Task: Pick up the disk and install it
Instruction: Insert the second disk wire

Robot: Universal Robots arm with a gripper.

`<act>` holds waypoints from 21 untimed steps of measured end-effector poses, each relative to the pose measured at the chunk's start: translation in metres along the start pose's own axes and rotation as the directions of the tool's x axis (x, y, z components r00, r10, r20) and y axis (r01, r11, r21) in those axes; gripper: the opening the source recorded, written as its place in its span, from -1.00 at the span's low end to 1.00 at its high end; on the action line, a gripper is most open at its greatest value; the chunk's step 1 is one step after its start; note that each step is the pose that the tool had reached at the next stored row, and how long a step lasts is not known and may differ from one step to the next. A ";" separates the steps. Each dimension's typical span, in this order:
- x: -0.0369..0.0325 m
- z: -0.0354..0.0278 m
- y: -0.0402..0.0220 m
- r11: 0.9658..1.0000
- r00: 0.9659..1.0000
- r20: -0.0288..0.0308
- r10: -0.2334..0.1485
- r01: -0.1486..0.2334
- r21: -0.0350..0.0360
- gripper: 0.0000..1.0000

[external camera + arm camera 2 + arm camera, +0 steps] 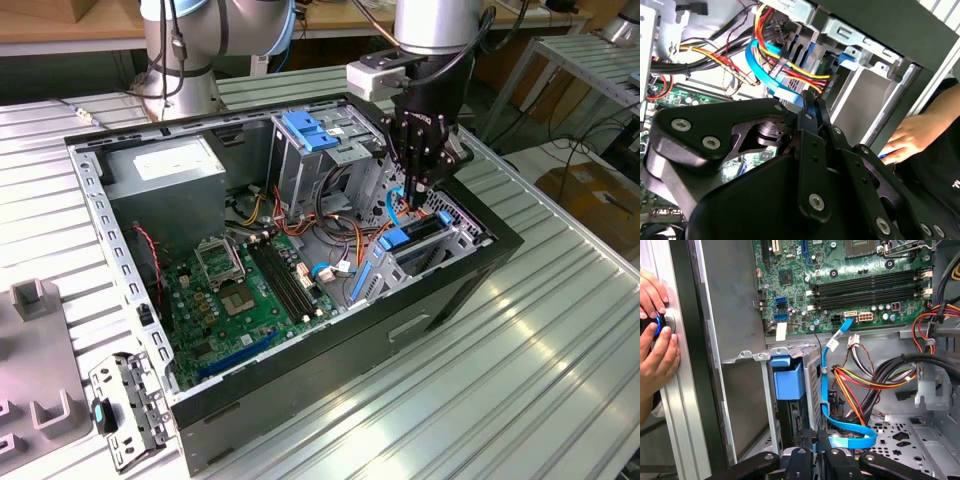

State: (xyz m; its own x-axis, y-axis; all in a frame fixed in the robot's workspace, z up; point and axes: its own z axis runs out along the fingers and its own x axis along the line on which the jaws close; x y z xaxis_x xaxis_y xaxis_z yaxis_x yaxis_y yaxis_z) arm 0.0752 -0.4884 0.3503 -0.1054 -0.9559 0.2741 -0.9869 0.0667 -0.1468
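The disk sits slotted in the small drive cage at the case's corner on the exterior view's right. Its blue carrier end faces the motherboard in the first wrist view. My gripper hangs just above that cage, fingers almost together in both wrist views. The fingertips are shut on a flat blue data cable that loops past the cage. I see the cable's end held between them. The disk's grey body is hidden inside the cage.
The open computer case lies on a ribbed metal table. A tall drive cage with a blue latch stands behind. Bundled red, yellow and black wires crowd the bay. A person's hands rest outside the case wall.
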 end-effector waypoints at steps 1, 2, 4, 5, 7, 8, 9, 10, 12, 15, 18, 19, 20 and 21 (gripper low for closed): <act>0.0007 0.0002 0.0005 1.000 1.000 0.001 -0.003 0.003 0.001 -0.68; 0.0020 0.0005 0.0012 1.000 1.000 0.003 -0.008 0.008 0.003 -0.68; 0.0038 0.0011 0.0024 1.000 1.000 0.007 -0.017 0.017 0.005 -0.68; 0.0055 0.0018 0.0031 1.000 1.000 0.012 -0.022 0.022 0.007 -0.68; 0.0075 0.0028 0.0039 1.000 0.999 0.025 -0.024 0.024 0.008 -0.68; 0.0090 0.0034 0.0043 1.000 0.999 0.036 -0.024 0.024 0.008 -0.68; 0.0104 0.0039 0.0046 1.000 0.999 0.046 -0.023 0.023 0.007 -0.68; 0.0134 0.0049 0.0048 1.000 0.997 0.068 -0.020 0.020 0.005 -0.68; 0.0143 0.0052 0.0049 1.000 0.997 0.081 -0.019 0.018 0.004 -0.68; 0.0144 0.0052 0.0048 1.000 0.996 0.082 -0.020 0.019 0.005 -0.68; 0.0144 0.0052 0.0048 1.000 0.996 0.082 -0.020 0.019 0.005 -0.68; 0.0143 0.0052 0.0048 1.000 0.996 0.082 -0.020 0.019 0.005 -0.68; 0.0144 0.0052 0.0048 1.000 0.996 0.082 -0.020 0.019 0.005 -0.68; 0.0144 0.0052 0.0048 1.000 0.996 0.082 -0.020 0.019 0.005 -0.68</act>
State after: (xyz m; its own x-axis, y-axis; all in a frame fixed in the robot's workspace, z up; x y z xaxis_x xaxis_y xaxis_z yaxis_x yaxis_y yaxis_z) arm 0.0696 -0.5032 0.3486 -0.0756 -0.9772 0.1985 -0.9882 0.0469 -0.1458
